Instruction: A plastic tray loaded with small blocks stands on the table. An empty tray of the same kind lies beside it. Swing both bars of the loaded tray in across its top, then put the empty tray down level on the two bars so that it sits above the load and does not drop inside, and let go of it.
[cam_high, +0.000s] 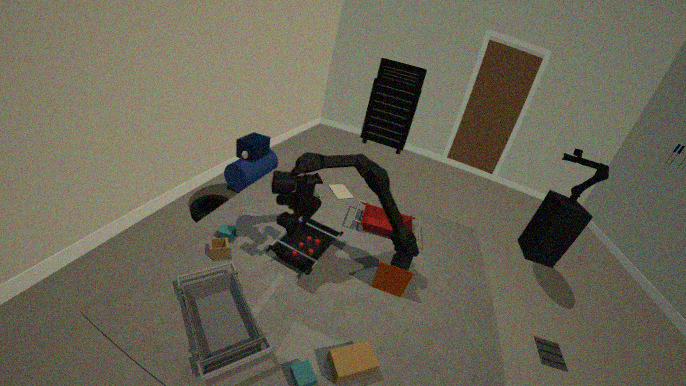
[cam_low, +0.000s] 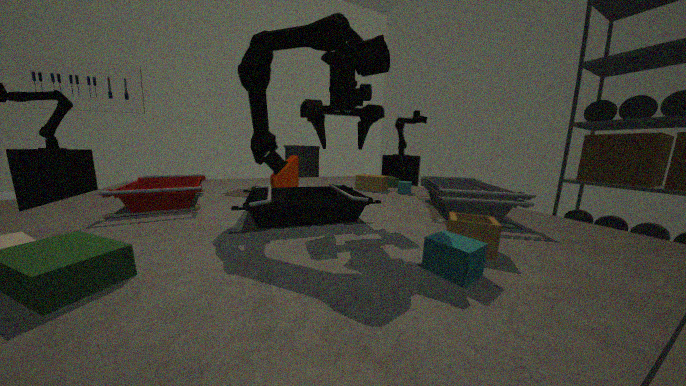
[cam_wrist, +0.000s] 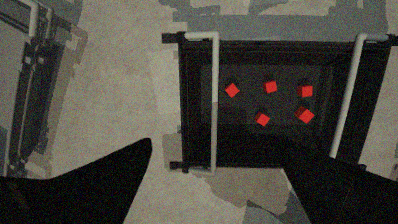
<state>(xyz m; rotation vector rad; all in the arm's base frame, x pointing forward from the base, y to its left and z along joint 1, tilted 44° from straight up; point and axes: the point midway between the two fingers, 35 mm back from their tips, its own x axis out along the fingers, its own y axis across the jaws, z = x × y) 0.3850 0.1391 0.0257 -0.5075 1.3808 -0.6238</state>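
The loaded black tray (cam_high: 286, 260) (cam_low: 310, 207) (cam_wrist: 190, 110) stands on the table with several small red blocks (cam_wrist: 270, 87) (cam_high: 301, 245) inside. One wire bar (cam_wrist: 215, 95) (cam_high: 296, 250) lies across its top near one end, the other wire bar (cam_wrist: 347, 95) (cam_high: 325, 229) across near the other end. A grey tray (cam_high: 246, 302) (cam_low: 477, 191) (cam_wrist: 42, 102) and a red tray (cam_high: 379, 220) (cam_low: 160, 201) stand on either side, both apparently empty, with wire bars out at their ends. My gripper (cam_low: 342, 148) (cam_wrist: 213, 144) is open and empty, fingertips down, above the black tray's end nearer the grey tray.
A teal block (cam_high: 226, 231) (cam_low: 454, 257) and an open yellow box (cam_high: 219, 249) (cam_low: 475, 230) stand near the grey tray. A green block (cam_low: 67, 265) lies toward the red tray's side. An orange block (cam_high: 392, 279) (cam_low: 287, 175) is by the arm's base. A yellow block (cam_high: 354, 361) and another teal block (cam_high: 303, 372) lie beyond the grey tray.
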